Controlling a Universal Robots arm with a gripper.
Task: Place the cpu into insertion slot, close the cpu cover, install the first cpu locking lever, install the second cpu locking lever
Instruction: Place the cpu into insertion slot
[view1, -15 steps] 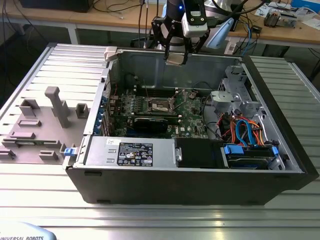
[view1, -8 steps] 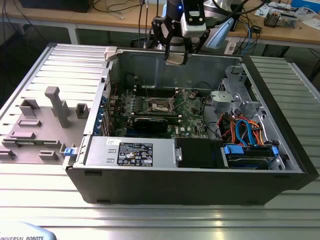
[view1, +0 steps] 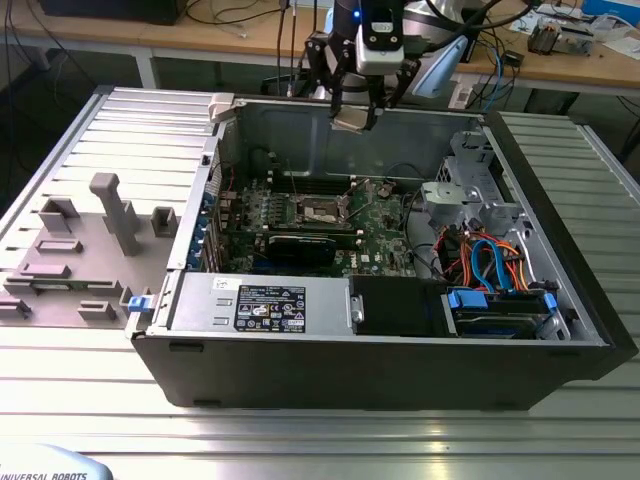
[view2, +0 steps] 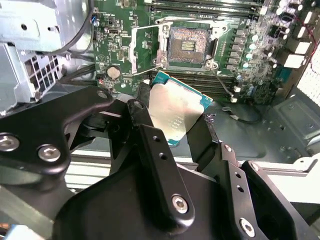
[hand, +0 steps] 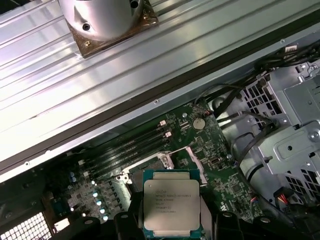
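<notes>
gripper (view1: 355, 116) hangs at 12 o'clock in the exterior view, above the far wall of the open computer case (view1: 560, 300), with its fingers clamped on the cpu (view1: 353, 121). the insertion slot (view1: 322, 210) sits on the green motherboard (view1: 385, 235) toward 7 o'clock from the gripper and well apart from it. a power supply (view1: 260, 300) lies at 6 o'clock of the slot, and a bundle of blue and orange cables (view1: 490, 262) at 4 o'clock. a grey fixture block (view1: 115, 212) stands outside the case at 9 o'clock.

in the second wrist view, the gripper (view2: 174, 125) pinches the cpu (view2: 176, 110) by 2 opposite edges, its dull silver top tilted toward the camera. beyond it the insertion slot (view2: 189, 46) is bare, with a dark centre and nothing seated in it. a thin silver frame beside the slot looks like the cpu cover (view2: 133, 49) swung open, though i cannot be sure.

in the first wrist view, the cpu (hand: 171, 200) is held flat between the black fingers (hand: 125, 222), with the motherboard (hand: 210, 150) far beneath.

by my reading, step 1 of 4 is in hand: the chip is carried but not placed. seating it calls for squaring the chip to the slot, centring it over the dark opening, and lowering it level so that no corner lands on the rim.
</notes>
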